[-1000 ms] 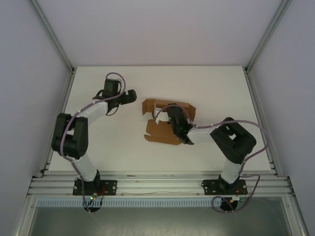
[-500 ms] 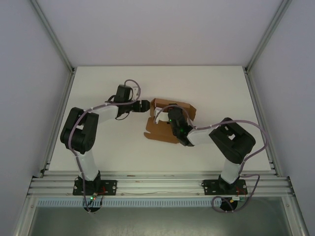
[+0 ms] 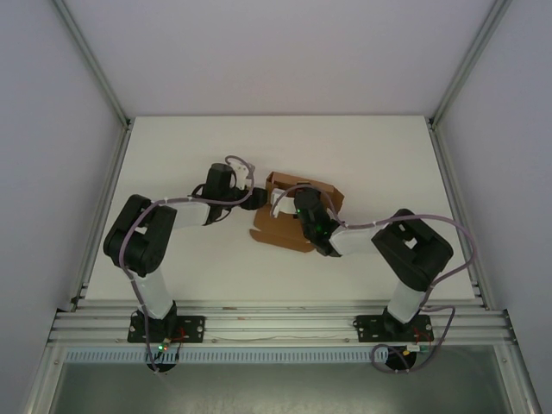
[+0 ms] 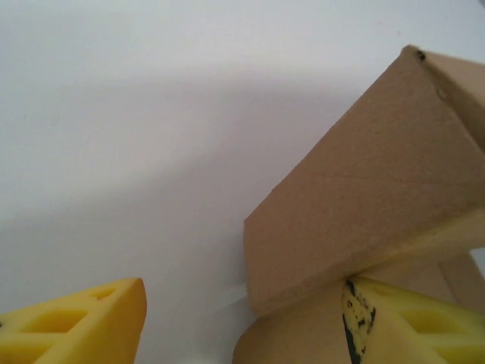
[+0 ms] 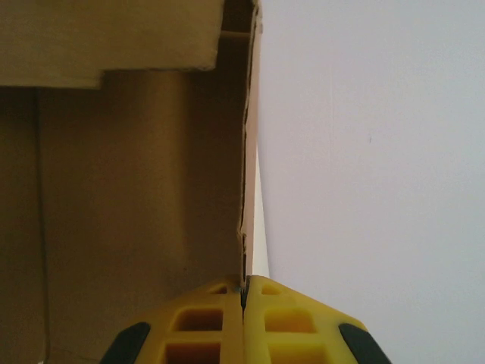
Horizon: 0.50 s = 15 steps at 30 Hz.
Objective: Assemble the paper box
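The half-folded paper box [image 3: 280, 231] lies near the middle of the desk [image 3: 181, 155]. It is probably light, thin cardboard that creases easily and is best held by its wall edges. The right end effector [image 5: 244, 290] is clamped on an upright wall. The left end effector [image 4: 246, 303], fingers apart, meets a raised flap. The desk's edges lie well apart from the box.

the paper box [image 4: 356, 189] is matt, fibrous cardboard; the right pincer [image 5: 244, 287] seems smooth plastic, perhaps rubbery.

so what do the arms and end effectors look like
The left arm and right arm have black joints, white links, a lilac cable looping along each. The end effector fingers are yellow with hollow cut-outs; one left finger carries black scuffs.
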Motion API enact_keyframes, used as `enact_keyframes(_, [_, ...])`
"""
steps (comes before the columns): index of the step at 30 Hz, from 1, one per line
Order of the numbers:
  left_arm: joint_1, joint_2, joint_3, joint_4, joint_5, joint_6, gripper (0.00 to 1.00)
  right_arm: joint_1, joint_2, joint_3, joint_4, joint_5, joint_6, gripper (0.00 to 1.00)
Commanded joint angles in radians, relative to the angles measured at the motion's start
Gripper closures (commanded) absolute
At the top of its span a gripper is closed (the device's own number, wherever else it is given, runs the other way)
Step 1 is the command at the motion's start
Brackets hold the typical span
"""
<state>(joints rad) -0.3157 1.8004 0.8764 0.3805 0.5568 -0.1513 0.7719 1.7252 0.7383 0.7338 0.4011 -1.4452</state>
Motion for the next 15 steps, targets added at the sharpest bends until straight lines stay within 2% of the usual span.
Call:
enact_keyframes(1, [-0.018, 0.021, 0.038, 0.091, 0.044, 0.050, 0.32, 0.012, -0.034, 0.004, -0.078, -0.008, 0.057, 1.00])
enact_keyframes(8, [-0.046, 0.074, 0.075, 0.083, 0.041, 0.071, 0.32, 0.012, -0.035, 0.005, -0.137, -0.039, 0.074, 1.00])
enact_keyframes(13, [-0.076, 0.074, 0.070, 0.113, -0.012, 0.102, 0.32, 0.015, -0.027, 0.010, -0.152, -0.038, 0.086, 1.00])
enact_keyframes(15, [-0.078, 0.080, 0.078, 0.118, 0.007, 0.108, 0.32, 0.015, -0.027, 0.016, -0.171, -0.040, 0.101, 1.00])
